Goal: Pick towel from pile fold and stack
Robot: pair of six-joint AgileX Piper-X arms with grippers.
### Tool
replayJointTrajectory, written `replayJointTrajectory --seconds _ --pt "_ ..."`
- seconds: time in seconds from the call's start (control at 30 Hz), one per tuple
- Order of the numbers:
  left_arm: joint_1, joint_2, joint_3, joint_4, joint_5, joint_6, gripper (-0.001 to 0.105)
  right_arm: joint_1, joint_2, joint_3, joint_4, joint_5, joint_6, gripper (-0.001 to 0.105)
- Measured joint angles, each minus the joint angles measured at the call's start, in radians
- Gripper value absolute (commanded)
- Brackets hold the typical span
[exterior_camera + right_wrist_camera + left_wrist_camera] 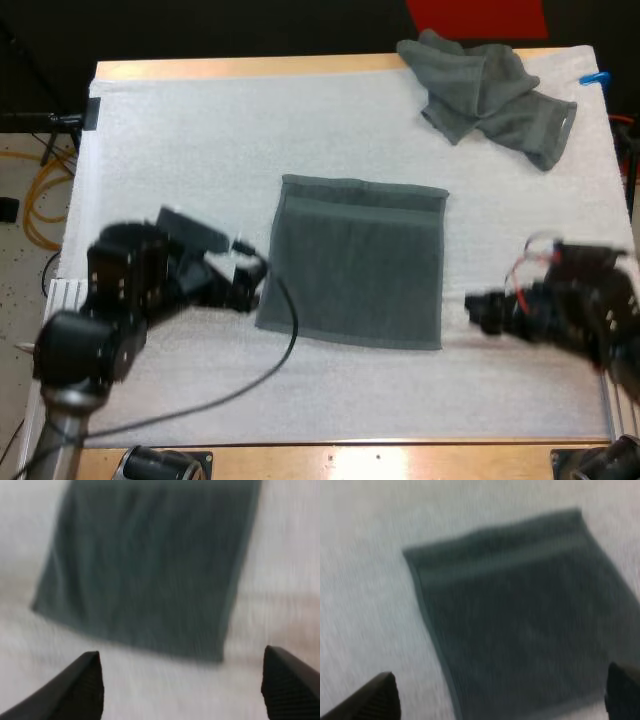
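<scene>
At the lower left of the high view, the left arm (pixel 110 300) is hanging over the bench (pixel 250 67), the left jaws sitting just beside the left edge of the flat towel (pixel 355 265), which is lying mid-frame on the white mat (pixel 180 130). The right arm (pixel 585 310) is sitting at the right edge, the right jaws near the towel's lower right corner, apart from it. The left wrist view is showing that arm's fingers (pixel 377 700) standing wide apart, clear of the towel; the right wrist view is showing its fingers (pixel 82 687) likewise apart. The high view is also taking in the crumpled towel (pixel 490 90) at the upper right.
</scene>
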Motion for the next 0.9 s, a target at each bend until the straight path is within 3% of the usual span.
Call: replayJointTrajectory --seconds 0.2,0.43,0.63,0.9 --pt "0.0 -0.084 0.159 0.022 0.0 -0.04 0.08 0.098 -0.063 0.219 -0.026 0.006 0.167 0.064" --pt "0.0 -0.092 0.29 0.026 0.0 -0.049 0.08 0.11 -0.022 0.434 -0.32 -0.022 0.323 0.064" --pt "0.0 -0.092 0.308 0.012 0.0 -0.054 0.08 0.11 0.137 0.52 -0.61 -0.118 0.435 0.064" --pt "0.0 -0.092 0.308 -0.021 0.0 -0.098 0.08 0.11 0.379 0.521 -0.889 -0.129 0.491 0.064"
